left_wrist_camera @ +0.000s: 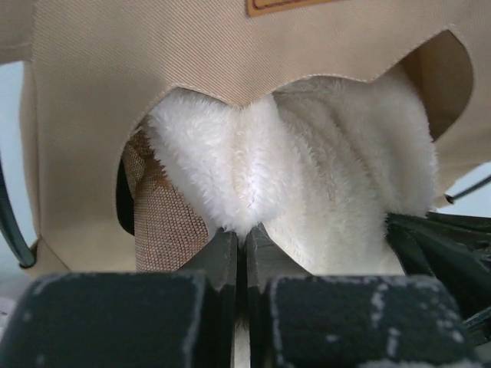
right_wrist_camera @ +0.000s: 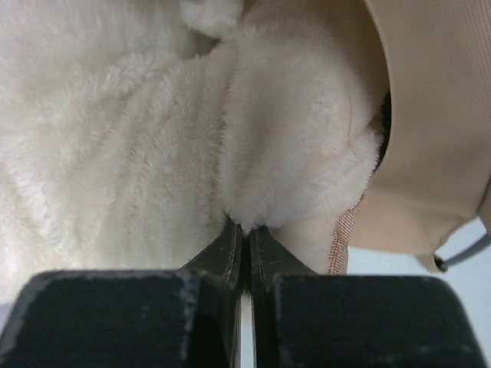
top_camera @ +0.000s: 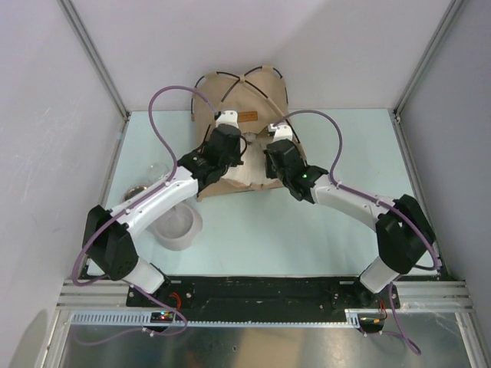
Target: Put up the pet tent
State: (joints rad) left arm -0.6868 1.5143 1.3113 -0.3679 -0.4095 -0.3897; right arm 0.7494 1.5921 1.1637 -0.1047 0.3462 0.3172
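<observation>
The pet tent [top_camera: 245, 92] lies at the back of the table: tan fabric, thin black poles [top_camera: 230, 75], a brown label patch [top_camera: 247, 116]. A cream fluffy pillow [top_camera: 251, 162] bulges out of its cat-head doorway. My left gripper [top_camera: 232, 150] and right gripper [top_camera: 270, 153] sit side by side at that doorway. In the left wrist view the left gripper [left_wrist_camera: 240, 230] is shut on a pinch of pillow [left_wrist_camera: 322, 176] fur below the tent [left_wrist_camera: 153, 46] panel. The right gripper [right_wrist_camera: 245, 226] is likewise shut on the pillow [right_wrist_camera: 115, 138], with the tent [right_wrist_camera: 430, 115] edge to its right.
A grey double pet bowl [top_camera: 178, 228] stands at the left, partly under my left arm. White walls close the cell behind and beside the tent. A black pole [right_wrist_camera: 460, 253] end sticks out at the tent's lower right corner.
</observation>
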